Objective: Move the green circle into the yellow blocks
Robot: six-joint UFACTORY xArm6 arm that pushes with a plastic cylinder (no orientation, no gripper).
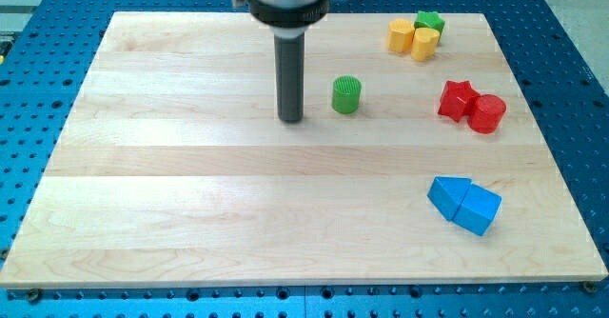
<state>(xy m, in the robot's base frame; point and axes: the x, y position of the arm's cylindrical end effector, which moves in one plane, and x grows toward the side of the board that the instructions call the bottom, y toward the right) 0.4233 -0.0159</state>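
Note:
The green circle (346, 95) stands on the wooden board (190, 204), right of centre toward the view's top. My tip (290, 119) is on the board just to the view's left of it, with a small gap between them. Two yellow blocks (412, 38) sit together at the view's top right, up and to the right of the green circle. A green star (431, 21) touches them at their upper right.
A red star (458, 99) and a red cylinder (487, 113) sit together at the view's right. Two blue blocks (463, 204) sit together at the lower right. A blue perforated table surrounds the board.

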